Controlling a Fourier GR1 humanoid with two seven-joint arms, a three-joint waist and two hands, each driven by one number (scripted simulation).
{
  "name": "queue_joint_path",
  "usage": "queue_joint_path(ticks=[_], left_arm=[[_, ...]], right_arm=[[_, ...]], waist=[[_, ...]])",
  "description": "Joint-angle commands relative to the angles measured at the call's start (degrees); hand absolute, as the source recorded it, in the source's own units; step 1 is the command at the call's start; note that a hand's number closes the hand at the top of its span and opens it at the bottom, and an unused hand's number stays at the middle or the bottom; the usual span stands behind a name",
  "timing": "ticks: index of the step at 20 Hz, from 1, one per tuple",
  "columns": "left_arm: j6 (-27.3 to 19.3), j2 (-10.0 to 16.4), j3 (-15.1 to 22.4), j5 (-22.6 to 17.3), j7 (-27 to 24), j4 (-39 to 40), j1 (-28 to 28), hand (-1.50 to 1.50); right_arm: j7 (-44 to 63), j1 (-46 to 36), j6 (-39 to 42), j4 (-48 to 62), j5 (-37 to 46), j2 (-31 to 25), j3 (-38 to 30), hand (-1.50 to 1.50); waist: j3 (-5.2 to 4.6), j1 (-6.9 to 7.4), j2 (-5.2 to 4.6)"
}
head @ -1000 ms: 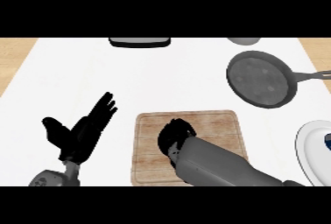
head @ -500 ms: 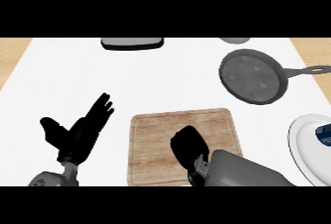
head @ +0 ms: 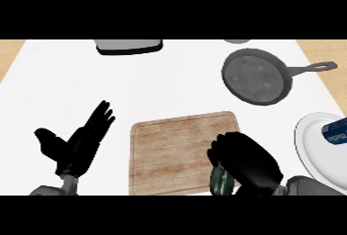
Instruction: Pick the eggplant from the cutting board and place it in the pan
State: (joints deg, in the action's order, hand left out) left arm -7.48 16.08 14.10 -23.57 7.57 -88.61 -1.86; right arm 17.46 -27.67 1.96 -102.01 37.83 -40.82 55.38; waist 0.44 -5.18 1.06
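Fingers of the right hand are curled round the eggplant. It shows as a dark green piece under the palm, at the near right corner of the cutting board. I cannot tell if it touches the wood. Fingers of the left hand are straight and spread, pointing to the far side. This hand rests to the left of the board and holds nothing. The white counter carries everything. The board lies near the middle. A white plate is at the right edge, with a blue thing on it. The dark pan stands far right, well apart from the eggplant, with its handle pointing right.
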Motion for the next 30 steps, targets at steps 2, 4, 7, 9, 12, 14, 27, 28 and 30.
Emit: queue_joint_path(ticks=[2, 4, 7, 9, 12, 14, 27, 28, 30], left_arm=[[-0.43, -0.08, -0.49, -0.11, 0.29, -0.33, 0.23, 0.0], [0.18, 0.76, 0.02, 0.13, 0.85, -2.12, 0.83, 0.0], [-0.7, -0.47, 1.08, 0.93, 0.84, -2.56, 0.79, 0.0], [0.92, 1.07, -0.45, -0.39, 1.75, -2.55, -0.43, 0.0], [1.9, 1.28, 0.13, 0.42, 0.25, -3.11, 1.25, 0.0], [2.75, 1.03, 0.63, -0.05, 1.51, -3.61, -0.06, 0.0], [5.26, -2.89, 0.08, 2.21, 0.42, 4.22, -4.52, 0.0], [3.51, -2.17, 0.55, 2.4, 3.85, -1.12, -4.02, 0.0], [4.03, -4.44, 1.44, 3.81, 0.07, 4.18, -3.94, 0.0]], right_arm=[[-9.04, 7.45, -15.03, -9.84, -5.76, -9.12, -11.4, 1.5], [-13.33, 14.12, -19.05, -10.96, -11.22, -11.74, -13.89, 1.5], [-17.91, 19.54, -21.55, -13.8, -21.75, -12.94, -19.21, 1.5], [-24.22, 23.15, -22.24, -11.18, -28.77, -13.79, -22.44, 1.5], [-31.89, 27.35, -20.31, -7.31, -38.87, -16.5, -29.95, 1.5], [-40.04, 29.26, -18.6, 1.09, -42.08, -13.4, -30.77, 1.5], [-56.33, 5.21, -15.3, 44.63, -33.1, 2.93, -39.92, 1.5], [-50.44, -0.62, -15.0, 45.6, -32.27, 2.67, -40.62, 1.5], [-52.74, -1.79, -20.32, 51.53, -30.46, 8.1, -41.0, 1.5]], waist=[[-0.04, -0.48, -0.37], [0.0, 0.18, -0.5], [-0.1, 1.11, -0.72], [-0.06, 1.84, -1.1], [-0.21, 3.29, -1.06], [-0.17, 4.34, -1.28], [-0.35, 6.67, -1.59], [-0.35, 7.36, -1.47], [-0.36, 6.99, -1.62]])
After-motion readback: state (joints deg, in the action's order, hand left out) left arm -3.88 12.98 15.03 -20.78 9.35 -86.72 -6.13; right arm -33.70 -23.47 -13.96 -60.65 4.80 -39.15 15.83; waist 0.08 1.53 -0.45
